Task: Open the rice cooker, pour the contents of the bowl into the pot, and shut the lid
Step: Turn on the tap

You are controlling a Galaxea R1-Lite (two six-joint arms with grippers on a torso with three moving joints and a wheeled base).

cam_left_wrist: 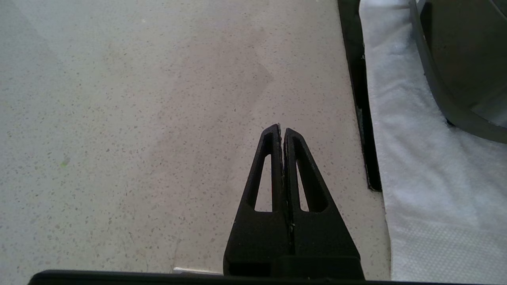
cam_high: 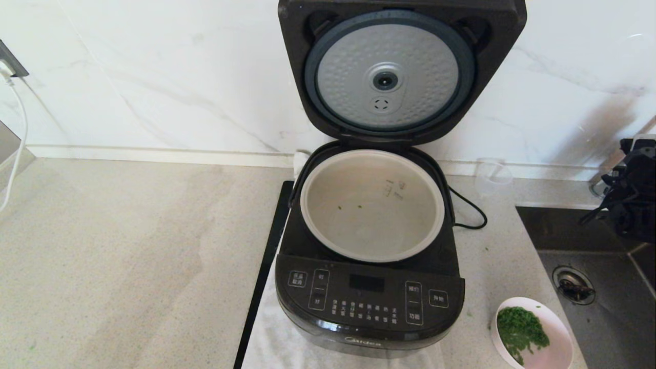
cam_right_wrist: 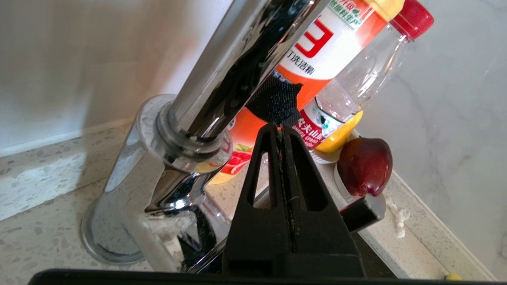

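The black rice cooker point(cam_high: 369, 300) stands mid-counter with its lid point(cam_high: 402, 72) swung fully up, the dimpled silver disc facing me. The beige pot point(cam_high: 372, 205) inside holds only two or three green specks. The pink bowl point(cam_high: 556, 330) sits on the counter at the front right, and its chopped green contents point(cam_high: 521, 332) are heaped in it. My right gripper point(cam_right_wrist: 282, 126) is shut and empty, up at the far right point(cam_high: 628, 192) beside the tap, away from the bowl. My left gripper point(cam_left_wrist: 281, 128) is shut and empty over bare counter, left of the cooker's base point(cam_left_wrist: 459, 63).
A white cloth point(cam_left_wrist: 420, 166) and a black strip point(cam_high: 264, 266) lie under the cooker. A sink point(cam_high: 599, 287) with a drain lies to the right. A chrome tap point(cam_right_wrist: 178, 150), bottles point(cam_right_wrist: 313, 51) and a red fruit point(cam_right_wrist: 364, 166) stand behind it. A clear cup point(cam_high: 493, 177) is by the wall.
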